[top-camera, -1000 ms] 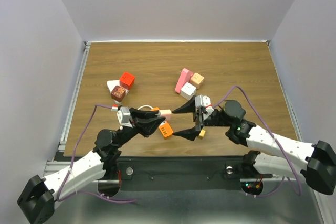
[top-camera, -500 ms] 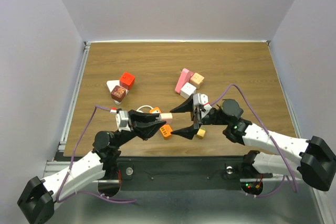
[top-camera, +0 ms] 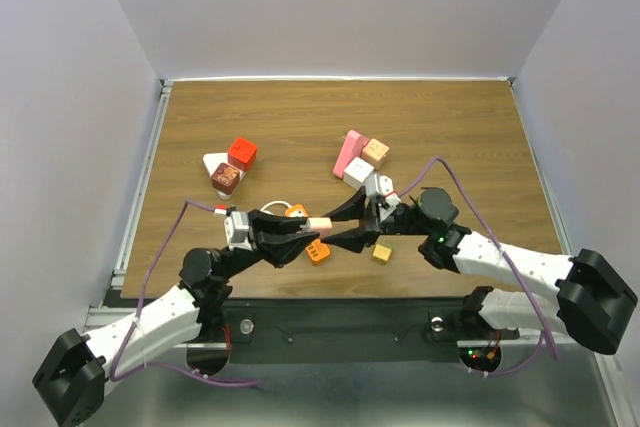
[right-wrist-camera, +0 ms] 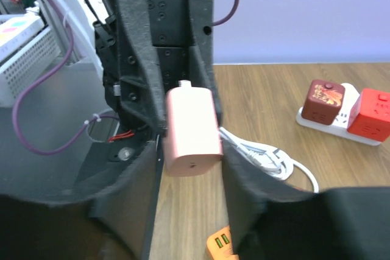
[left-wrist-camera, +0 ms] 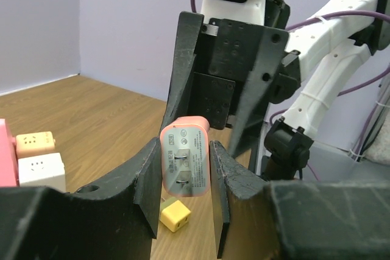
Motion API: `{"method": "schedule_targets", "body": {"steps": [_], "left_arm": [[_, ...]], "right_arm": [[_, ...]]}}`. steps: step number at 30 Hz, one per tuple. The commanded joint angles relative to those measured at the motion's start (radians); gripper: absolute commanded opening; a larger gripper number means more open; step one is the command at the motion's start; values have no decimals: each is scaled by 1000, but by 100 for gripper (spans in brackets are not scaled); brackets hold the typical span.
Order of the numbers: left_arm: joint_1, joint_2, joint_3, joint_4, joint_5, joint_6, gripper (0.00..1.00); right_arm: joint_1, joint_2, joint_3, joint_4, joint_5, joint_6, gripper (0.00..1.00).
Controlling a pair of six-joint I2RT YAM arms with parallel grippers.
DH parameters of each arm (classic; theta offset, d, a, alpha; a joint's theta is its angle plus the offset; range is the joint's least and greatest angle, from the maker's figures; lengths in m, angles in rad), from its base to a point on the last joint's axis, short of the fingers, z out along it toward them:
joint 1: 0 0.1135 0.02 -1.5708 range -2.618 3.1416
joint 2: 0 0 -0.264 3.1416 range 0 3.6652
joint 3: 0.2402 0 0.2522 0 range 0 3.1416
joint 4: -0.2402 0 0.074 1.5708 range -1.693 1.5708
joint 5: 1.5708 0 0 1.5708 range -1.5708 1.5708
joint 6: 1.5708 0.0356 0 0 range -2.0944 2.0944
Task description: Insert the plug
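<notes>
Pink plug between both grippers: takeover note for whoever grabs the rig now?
Left gripper: shut on the pink plug, held above the table, prongs bare, facing the left wrist camera.
Right gripper: jaws flank the plug's far end, still closing; contact unclear.
Done: plug picked up.
Left: not inserted yet; white power strip sits on the table beyond the left arm, untouched.

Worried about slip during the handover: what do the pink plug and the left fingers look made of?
Pink plug: smooth moulded plastic by its rounded edges and soft sheen. Left fingers: black, matte, with a grainy surface; probably printed plastic, though the look leaves that open.
</notes>
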Motion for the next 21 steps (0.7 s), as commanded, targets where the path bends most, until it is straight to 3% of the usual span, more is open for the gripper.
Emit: {"method": "schedule_targets", "body": {"steps": [1, 3, 8, 10, 11, 14, 21], "left_arm": [[7, -2, -33, 102, 4, 22, 0], [7, 0, -31, 103, 4, 24, 0], [7, 0, -36, 46, -59, 34, 2], [7, -3, -42, 14, -116, 47, 34], [7, -12, -47, 6, -150, 48, 58], [8, -31, -50, -28, -209, 59, 88], [8, -84, -79, -77, -289, 62, 96]], "right_arm": [[-3, -1, 20, 81, -50, 11, 42], [-2, 5, 20, 83, -51, 11, 36], [-3, 0, 15, 80, 24, 18, 4], [-6, -18, 11, 78, 62, 32, 0], [-14, -27, 8, 75, 83, 44, 0], [-40, -73, 9, 55, 116, 60, 0], [-54, -130, 78, -121, 176, 32, 0]]}}
